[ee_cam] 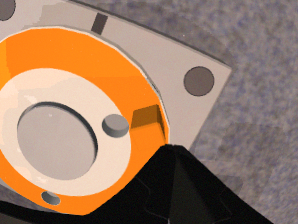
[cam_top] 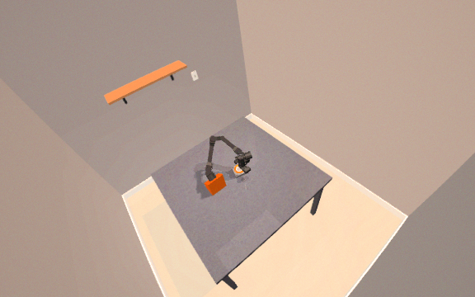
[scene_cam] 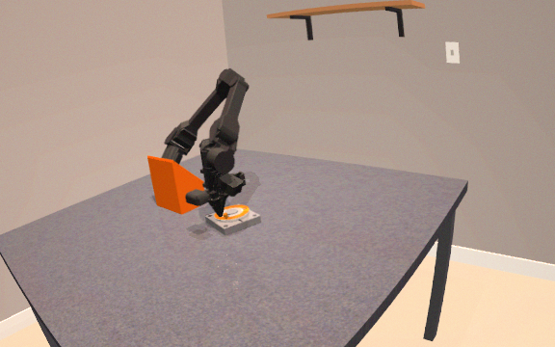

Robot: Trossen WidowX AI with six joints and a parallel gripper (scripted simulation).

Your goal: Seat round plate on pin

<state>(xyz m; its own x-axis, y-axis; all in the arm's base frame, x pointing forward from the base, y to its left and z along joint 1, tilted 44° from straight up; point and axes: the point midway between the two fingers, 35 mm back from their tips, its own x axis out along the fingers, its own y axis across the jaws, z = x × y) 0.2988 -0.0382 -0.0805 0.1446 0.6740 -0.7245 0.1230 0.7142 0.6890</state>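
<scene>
Wrist alone shows orange tab (ee_cam: 147,119).

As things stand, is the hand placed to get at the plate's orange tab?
Probably yes: the shut hand has its tip right beside the orange tab on the plate, with nothing between them.
</scene>
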